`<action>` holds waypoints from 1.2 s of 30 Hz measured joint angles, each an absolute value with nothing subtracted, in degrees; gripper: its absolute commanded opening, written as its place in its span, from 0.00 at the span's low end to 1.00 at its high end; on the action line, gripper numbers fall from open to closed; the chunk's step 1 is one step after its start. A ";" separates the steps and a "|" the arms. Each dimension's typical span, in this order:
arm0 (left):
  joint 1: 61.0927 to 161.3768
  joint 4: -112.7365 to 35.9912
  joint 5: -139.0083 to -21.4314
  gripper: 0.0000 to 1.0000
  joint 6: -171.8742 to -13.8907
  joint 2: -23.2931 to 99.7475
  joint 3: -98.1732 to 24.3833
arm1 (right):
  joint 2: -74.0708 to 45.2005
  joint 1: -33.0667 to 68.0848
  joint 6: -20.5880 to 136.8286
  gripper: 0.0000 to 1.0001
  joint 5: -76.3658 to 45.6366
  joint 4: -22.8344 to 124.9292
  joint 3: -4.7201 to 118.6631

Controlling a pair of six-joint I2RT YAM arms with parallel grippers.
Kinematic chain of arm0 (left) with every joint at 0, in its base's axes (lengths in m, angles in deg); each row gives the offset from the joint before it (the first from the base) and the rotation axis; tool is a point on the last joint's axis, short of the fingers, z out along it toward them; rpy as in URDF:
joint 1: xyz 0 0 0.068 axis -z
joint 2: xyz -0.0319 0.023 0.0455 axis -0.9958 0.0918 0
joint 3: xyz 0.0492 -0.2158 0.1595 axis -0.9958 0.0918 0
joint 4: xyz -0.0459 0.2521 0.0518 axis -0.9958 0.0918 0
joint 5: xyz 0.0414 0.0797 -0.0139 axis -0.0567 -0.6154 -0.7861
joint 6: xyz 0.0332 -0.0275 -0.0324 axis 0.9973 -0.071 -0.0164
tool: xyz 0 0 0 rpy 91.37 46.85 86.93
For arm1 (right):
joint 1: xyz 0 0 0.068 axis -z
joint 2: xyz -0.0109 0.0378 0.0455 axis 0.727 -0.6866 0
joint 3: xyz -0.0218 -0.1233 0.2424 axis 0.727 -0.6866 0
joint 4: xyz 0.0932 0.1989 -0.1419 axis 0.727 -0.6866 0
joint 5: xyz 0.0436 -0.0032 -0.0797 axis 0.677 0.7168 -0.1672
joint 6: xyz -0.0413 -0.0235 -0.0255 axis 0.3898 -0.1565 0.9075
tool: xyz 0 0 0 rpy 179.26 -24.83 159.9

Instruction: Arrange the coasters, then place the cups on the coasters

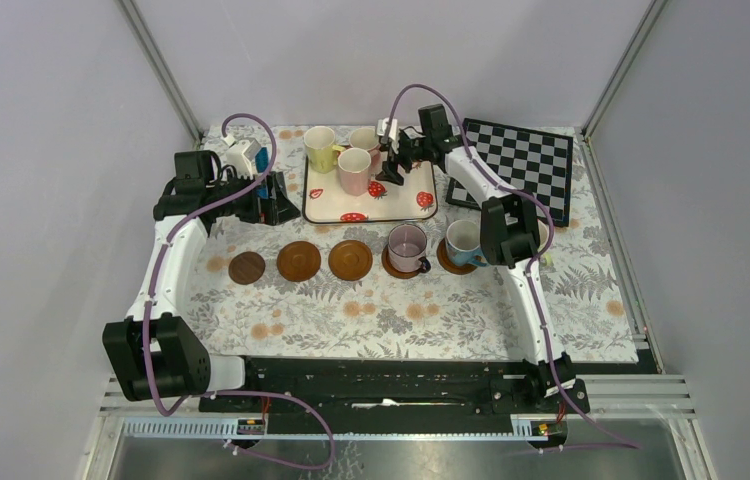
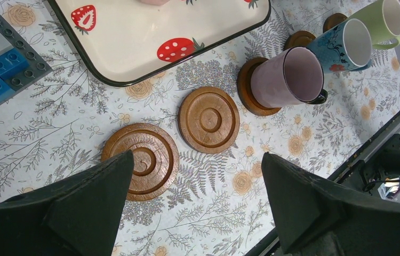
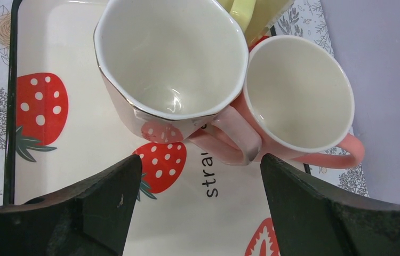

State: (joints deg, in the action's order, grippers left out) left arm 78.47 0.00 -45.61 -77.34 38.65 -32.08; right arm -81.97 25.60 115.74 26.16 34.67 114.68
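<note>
Starting at the left, the small dark coaster (image 1: pixel 247 267) shows only from above. The left wrist view cuts it off, and a finger (image 2: pixel 80 208) there covers the edge of the second coaster (image 2: pixel 143 160). The third coaster (image 2: pixel 209 119) lies bare.

The mauve cup (image 1: pixel 407 245) and the blue cup (image 1: pixel 463 240) each stand on a coaster. The right arm's elbow (image 1: pixel 509 230) hides the green cup (image 2: pixel 384 21) from above; from the left wrist it appears to stand on the last coaster (image 2: pixel 335 20).

The strawberry tray (image 1: pixel 401 207) holds the yellow-green cup (image 1: pixel 321 148), the pale pink cup (image 1: pixel 354 170) and the pink cup (image 1: pixel 368 138), the last two touching.

The left end effector (image 2: pixel 197 157) hovers over the bench (image 1: pixel 401 315) with its jaws wide apart and empty. The right end effector (image 3: pixel 200 160) reaches over the tray, jaws apart, with both pink cups' handles just ahead.
</note>
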 measured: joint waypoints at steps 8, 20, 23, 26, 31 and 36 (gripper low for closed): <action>78.47 -0.02 -45.59 0.99 -78.14 38.65 -32.08 | -81.97 25.29 119.54 0.87 26.16 32.94 114.54; 78.47 -0.24 -45.61 0.99 -78.34 38.52 -31.62 | -78.63 25.18 123.78 0.87 27.36 29.82 106.17; 78.47 -0.26 -45.61 0.99 -78.34 38.28 -31.62 | -76.62 24.90 124.70 0.87 27.71 28.70 103.62; 78.47 -0.28 -45.61 0.99 -78.36 38.09 -31.62 | -74.98 24.53 124.75 0.87 27.65 27.85 102.30; 78.47 -0.33 -45.61 0.99 -78.36 38.00 -31.62 | -73.64 24.11 123.89 0.90 25.42 27.68 102.39; 78.47 -0.35 -45.61 0.99 -78.36 37.98 -31.62 | -73.80 24.07 121.97 0.92 20.61 27.90 104.53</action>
